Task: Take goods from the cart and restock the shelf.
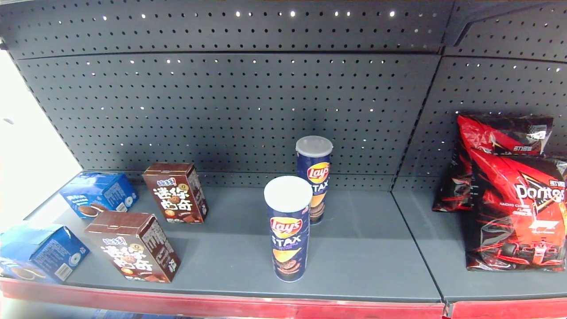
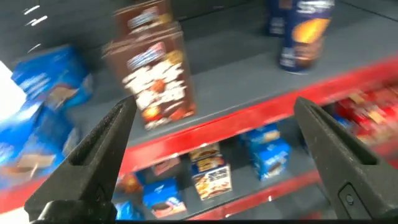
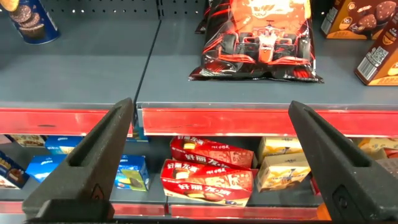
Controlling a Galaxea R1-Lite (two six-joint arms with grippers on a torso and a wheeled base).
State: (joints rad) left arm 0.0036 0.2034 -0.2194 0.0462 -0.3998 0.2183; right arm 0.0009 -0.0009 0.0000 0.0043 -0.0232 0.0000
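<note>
Both claws empty, jaws wide apart, left gripper (image 2: 214, 104) facing brown box (image 2: 152, 81), right gripper (image 3: 210, 104) facing red chip bag (image 3: 258, 40), so load up first, then fill shelf (image 1: 363, 248) gap at 3 o'clock of front can (image 1: 288, 228), upright, label fwd.

Dark perforated back panel (image 1: 248, 110), bright light (image 1: 26, 133) at left

Brightly lit. Blown out to white at head view's far left, beside the blue boxes (image 1: 98, 193). Shadowed softly behind the chip cans (image 1: 288, 230), up the pegboard (image 1: 199, 110). Speckled with pinpoints through its holes. Bowed along the red shelf edge (image 1: 221, 305).
</note>
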